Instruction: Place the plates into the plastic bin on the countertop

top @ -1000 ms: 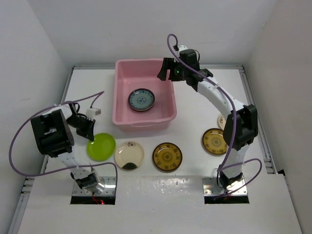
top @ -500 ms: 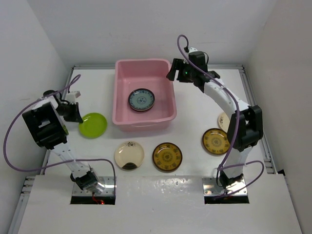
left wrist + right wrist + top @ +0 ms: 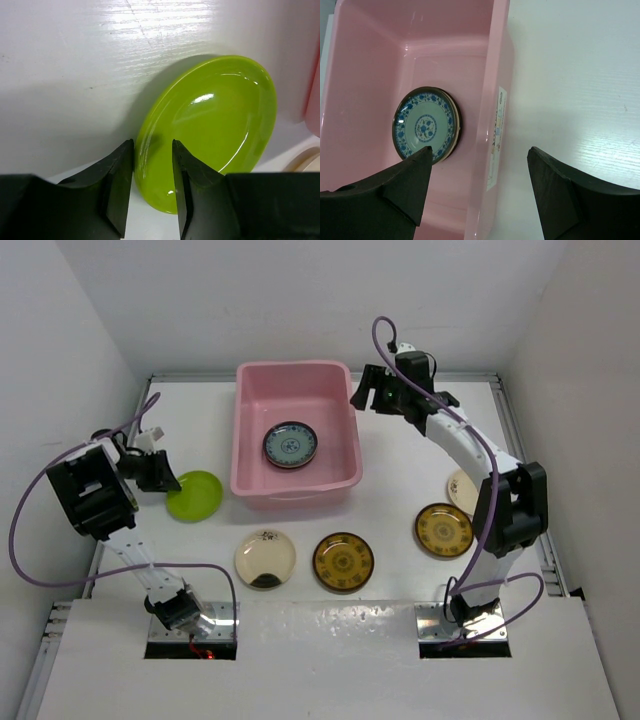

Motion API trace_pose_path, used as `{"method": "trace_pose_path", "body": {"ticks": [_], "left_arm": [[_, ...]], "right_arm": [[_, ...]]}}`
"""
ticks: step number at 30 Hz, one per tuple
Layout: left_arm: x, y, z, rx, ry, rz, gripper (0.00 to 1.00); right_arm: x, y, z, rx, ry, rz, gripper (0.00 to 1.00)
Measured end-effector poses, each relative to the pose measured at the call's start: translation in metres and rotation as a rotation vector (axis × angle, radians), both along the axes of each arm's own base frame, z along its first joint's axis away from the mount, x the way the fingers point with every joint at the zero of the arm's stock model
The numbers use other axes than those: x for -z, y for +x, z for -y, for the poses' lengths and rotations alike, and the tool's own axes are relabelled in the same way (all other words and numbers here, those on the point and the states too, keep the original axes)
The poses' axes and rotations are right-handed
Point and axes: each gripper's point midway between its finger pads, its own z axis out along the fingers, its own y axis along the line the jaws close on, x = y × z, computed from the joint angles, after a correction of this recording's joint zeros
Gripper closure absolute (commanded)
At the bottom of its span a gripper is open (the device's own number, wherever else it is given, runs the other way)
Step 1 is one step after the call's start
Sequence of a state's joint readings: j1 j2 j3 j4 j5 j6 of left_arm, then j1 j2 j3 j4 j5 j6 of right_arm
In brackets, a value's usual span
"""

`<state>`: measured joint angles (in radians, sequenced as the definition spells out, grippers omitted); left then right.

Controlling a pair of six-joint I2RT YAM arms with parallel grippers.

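At the left of the tabletop (image 3: pixel 400 480), your left hand (image 3: pixel 152 150) was part open at the lime green plate (image 3: pixel 215 125), whose rim sat between the two fingers with a gap showing. The plate was just left of the pink bin (image 3: pixel 293 366) and apart from its wall. Its shadow suggested that it was tilted or partly raised, and the left wrist view confirmed that it was tilted. Treat the step in hand as carrying this plate to the bin.

The next move called for you to close the fingers on the plate, lift it above the rolled rim and carry it right until it was over the opening. Only then were the fingers to part.

Inside the bin, two stacked plates, the top one teal-patterned, lay flat on the floor. On the tabletop near of the bin lay a cream plate with a dark patch (image 3: pixel 265 559), a yellow-brown plate (image 3: pixel 343 561) and, further right, a second yellow-brown plate (image 3: pixel 443 530). A plain cream plate (image 3: pixel 457 485) showed partly behind the right arm.

Your right hand (image 3: pixel 479 152) hovered over the bin's far right wall with its fingers wide apart, holding nothing. With two plates in the bin and five outside, the task was at an early stage. That hand's next pickup was probably one of the plates at the near right.
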<state>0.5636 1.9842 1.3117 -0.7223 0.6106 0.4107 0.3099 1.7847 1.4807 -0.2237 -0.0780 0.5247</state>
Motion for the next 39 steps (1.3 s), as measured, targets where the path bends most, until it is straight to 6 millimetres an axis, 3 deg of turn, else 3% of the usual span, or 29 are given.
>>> {"method": "trace_pose_path", "body": {"ticks": [5, 9, 11, 18, 21, 23, 25, 27, 30, 32, 34, 35, 37, 39], "left_arm": [[0.001, 0.002, 0.002, 0.014, 0.017, -0.004, 0.65], [0.006, 0.002, 0.001, 0.025, 0.035, -0.008, 0.92], [0.005, 0.001, 0.005, 0.031, 0.012, -0.007, 1.00], [0.002, 0.003, 0.019, 0.026, -0.062, -0.014, 1.00], [-0.013, 0.015, 0.015, -0.001, -0.054, -0.012, 1.00], [-0.037, 0.038, 0.003, -0.028, -0.010, 0.039, 1.00], [-0.078, 0.073, -0.013, -0.053, 0.070, 0.149, 1.00], [-0.131, 0.104, -0.022, -0.070, 0.149, 0.282, 1.00], [-0.216, 0.135, -0.014, -0.074, 0.214, 0.471, 1.00], [-0.264, 0.148, 0.002, -0.058, 0.236, 0.582, 1.00], [-0.309, 0.159, 0.036, -0.008, 0.231, 0.691, 1.00], [-0.322, 0.162, 0.054, 0.022, 0.218, 0.726, 1.00], [-0.334, 0.167, 0.110, 0.115, 0.168, 0.767, 1.00], [-0.324, 0.168, 0.157, 0.198, 0.123, 0.750, 1.00]], "right_arm": [[0.002, 0.000, 0.000, 0.002, 0.002, -0.001, 0.24], [0.007, -0.003, 0.002, 0.003, -0.002, -0.010, 0.24], [0.008, -0.004, 0.003, 0.008, -0.004, -0.013, 0.24], [0.004, -0.005, 0.011, 0.029, -0.009, -0.003, 0.24], [-0.001, -0.004, 0.016, 0.041, -0.006, 0.008, 0.24], [-0.003, -0.003, 0.018, 0.050, 0.000, 0.010, 0.24], [-0.004, -0.003, 0.020, 0.058, 0.007, 0.010, 0.24], [-0.004, -0.002, 0.021, 0.065, 0.011, 0.008, 0.24], [-0.005, -0.001, 0.024, 0.073, 0.015, 0.006, 0.24], [-0.004, -0.001, 0.025, 0.076, 0.016, 0.006, 0.24], [-0.005, 0.000, 0.027, 0.082, 0.019, 0.005, 0.24], [-0.005, 0.000, 0.028, 0.087, 0.023, 0.003, 0.24], [-0.003, -0.002, 0.033, 0.103, 0.032, -0.008, 0.24], [-0.001, -0.003, 0.041, 0.121, 0.038, -0.016, 0.23]]}}
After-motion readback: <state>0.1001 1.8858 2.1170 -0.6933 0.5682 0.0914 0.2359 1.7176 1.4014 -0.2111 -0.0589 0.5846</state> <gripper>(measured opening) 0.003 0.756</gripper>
